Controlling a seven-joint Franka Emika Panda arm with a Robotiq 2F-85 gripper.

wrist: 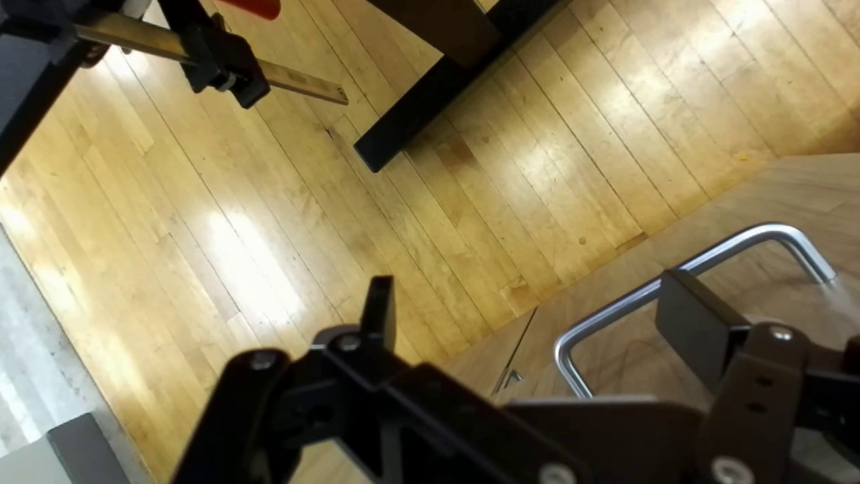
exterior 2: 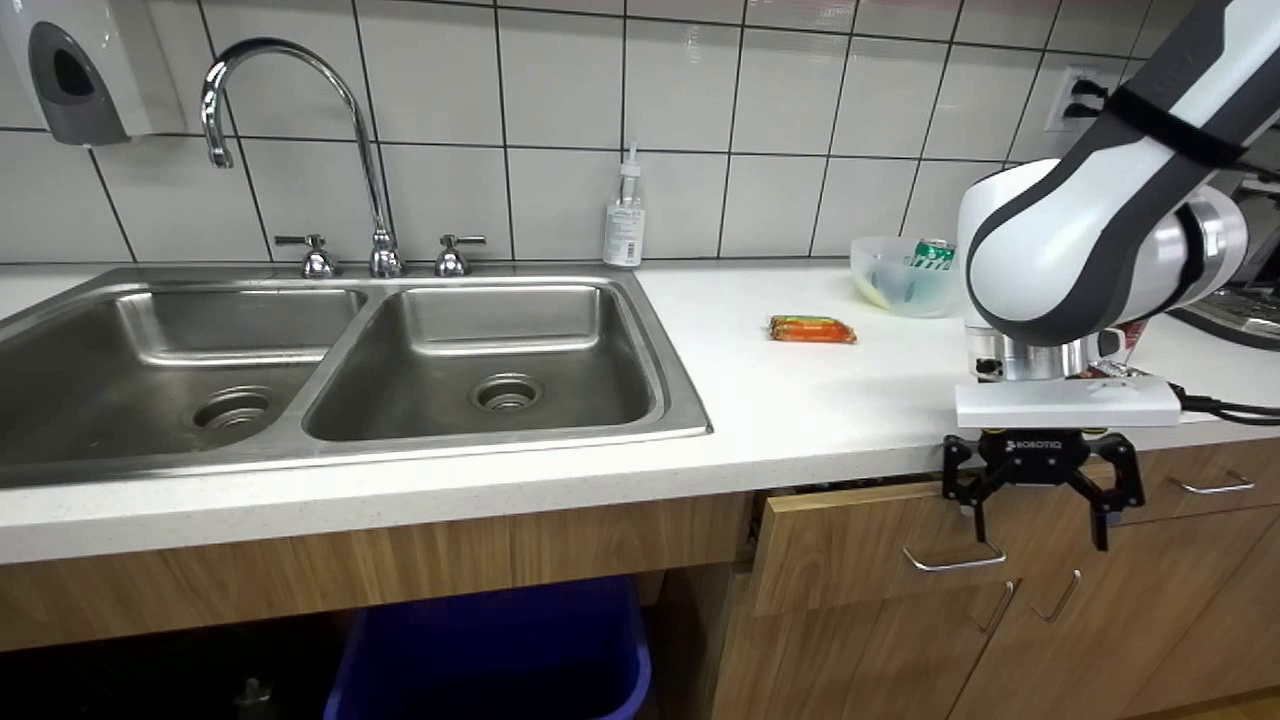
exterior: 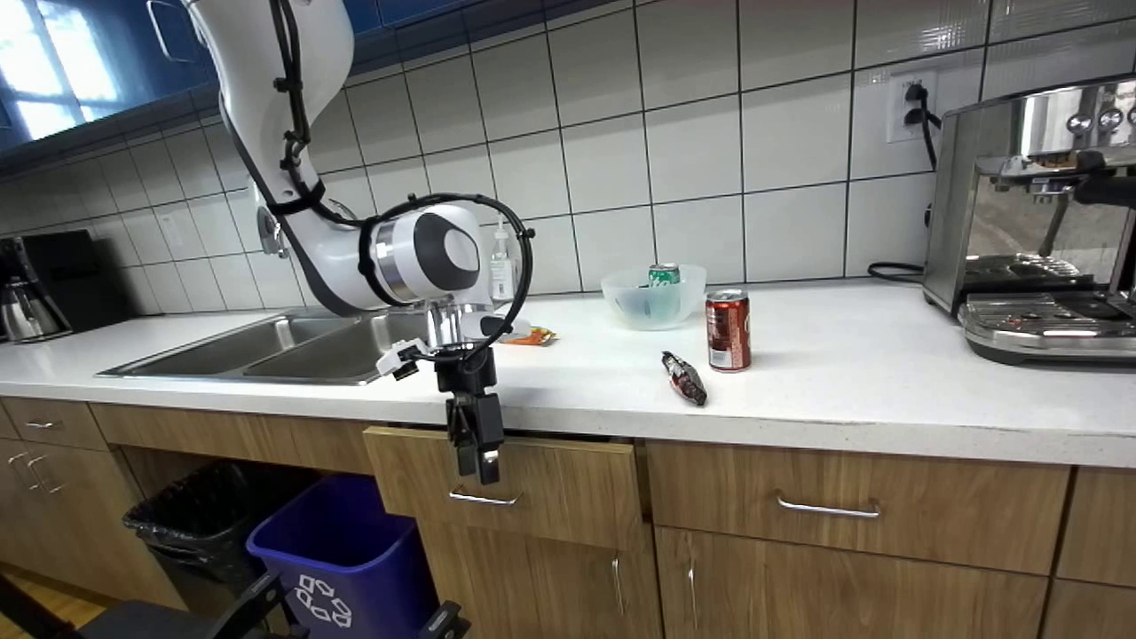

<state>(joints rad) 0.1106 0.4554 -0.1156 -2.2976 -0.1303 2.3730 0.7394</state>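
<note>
My gripper (exterior: 479,470) is open and empty, pointing down in front of a wooden drawer (exterior: 568,501) that stands slightly pulled out. In an exterior view, its fingers (exterior 2: 1040,542) spread beside the right end of the metal drawer handle (exterior 2: 950,564). In the wrist view, one finger overlaps the handle (wrist: 611,308); the other is over the floor. I cannot tell whether the finger touches the handle. On the counter are a red can (exterior: 728,333), a dark wrapped bar (exterior: 683,379), an orange packet (exterior 2: 812,329) and a translucent bowl (exterior: 632,306) holding a green can (exterior: 664,275).
A double steel sink (exterior 2: 690,415) with a faucet and a soap bottle (exterior 2: 625,225) is beside the drawer. A blue recycling bin (exterior: 346,577) and a black bin (exterior: 204,524) stand below. An espresso machine (exterior: 1038,213) stands on the counter. The drawer front sticks out past the counter edge.
</note>
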